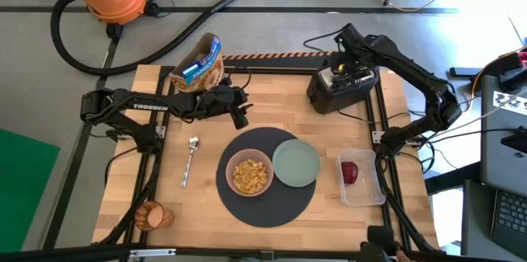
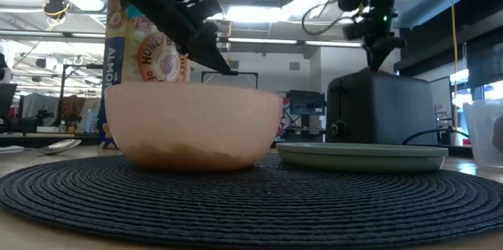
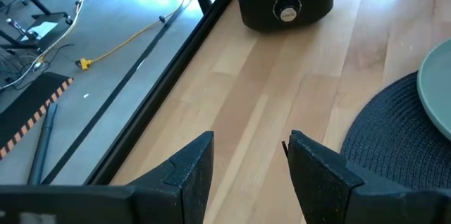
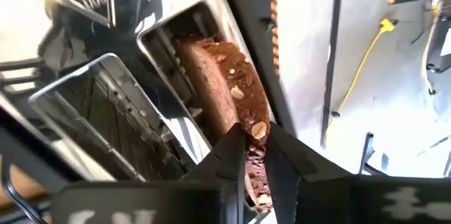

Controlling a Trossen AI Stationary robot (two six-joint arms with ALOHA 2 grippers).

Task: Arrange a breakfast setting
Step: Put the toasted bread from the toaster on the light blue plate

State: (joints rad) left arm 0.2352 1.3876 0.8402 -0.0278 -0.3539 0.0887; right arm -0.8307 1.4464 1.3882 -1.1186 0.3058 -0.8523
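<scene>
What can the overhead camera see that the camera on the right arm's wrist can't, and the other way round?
Only the overhead view shows the table layout: pink bowl and pale green plate on the dark mat, spoon, cereal box, apple. Only the wrist view shows the toast slice standing in the slot, the right claw closed on its edge. Both show the toaster.
</scene>
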